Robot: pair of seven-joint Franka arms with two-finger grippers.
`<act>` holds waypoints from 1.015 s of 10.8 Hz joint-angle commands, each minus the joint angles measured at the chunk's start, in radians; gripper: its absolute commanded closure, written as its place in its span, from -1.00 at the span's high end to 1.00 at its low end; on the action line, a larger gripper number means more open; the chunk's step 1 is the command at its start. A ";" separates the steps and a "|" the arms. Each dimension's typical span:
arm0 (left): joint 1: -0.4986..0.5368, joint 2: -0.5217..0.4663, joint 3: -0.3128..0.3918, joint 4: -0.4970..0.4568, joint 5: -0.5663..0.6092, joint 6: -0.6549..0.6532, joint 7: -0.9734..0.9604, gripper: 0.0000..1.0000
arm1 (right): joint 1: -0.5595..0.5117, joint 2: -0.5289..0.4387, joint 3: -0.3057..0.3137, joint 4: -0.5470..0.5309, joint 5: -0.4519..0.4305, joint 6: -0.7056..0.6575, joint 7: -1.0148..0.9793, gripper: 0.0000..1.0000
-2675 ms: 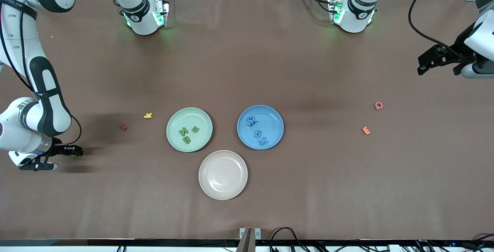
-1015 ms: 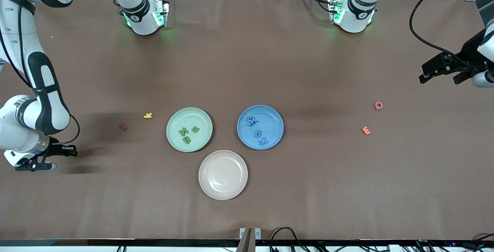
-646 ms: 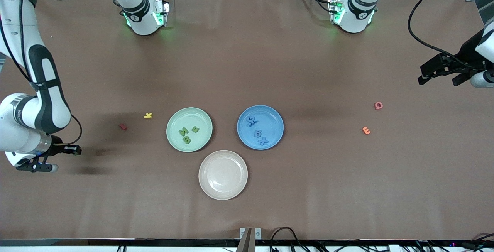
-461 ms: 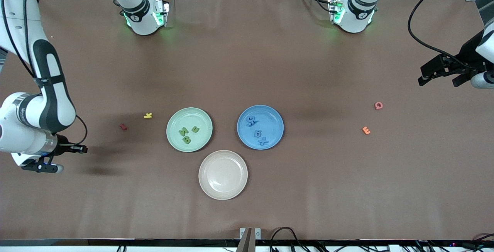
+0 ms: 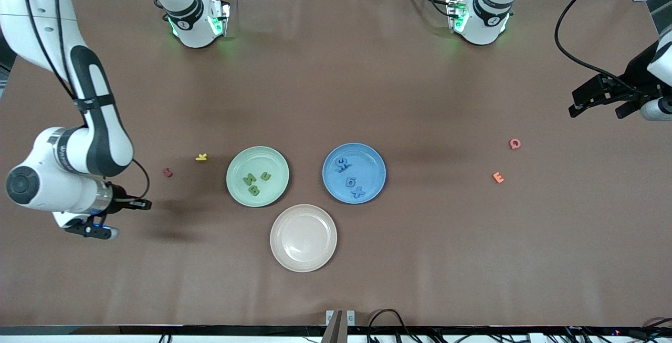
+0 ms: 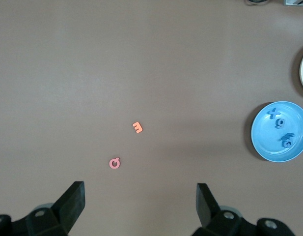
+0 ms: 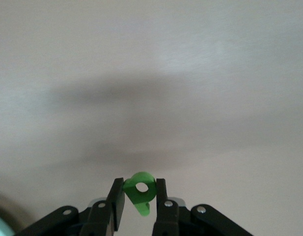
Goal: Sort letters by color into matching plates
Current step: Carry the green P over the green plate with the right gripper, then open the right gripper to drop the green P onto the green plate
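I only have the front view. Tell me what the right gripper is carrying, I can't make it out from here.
Observer: The right wrist view shows the right gripper shut on a green letter with a round hole in it.
Operator: Give me the left gripper's state too.
Observer: In the left wrist view the left gripper is open and holds nothing; that arm waits.
Operator: Say what lies under it.
Observer: Bare table, with the orange letter and the pink letter lying apart from each other, and the blue plate with its blue letters toward the table's middle.
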 commanded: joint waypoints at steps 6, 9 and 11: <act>0.006 -0.001 -0.001 -0.005 -0.013 0.016 0.023 1.00 | 0.314 -0.030 0.006 -0.046 0.040 -0.010 0.173 -0.61; 0.006 -0.001 -0.001 -0.005 -0.013 0.014 0.023 1.00 | 0.407 -0.025 0.005 -0.046 0.040 -0.010 0.173 -0.60; 0.006 0.001 0.001 -0.003 -0.013 0.014 0.023 1.00 | 0.429 -0.020 0.005 -0.048 0.040 -0.010 0.166 0.00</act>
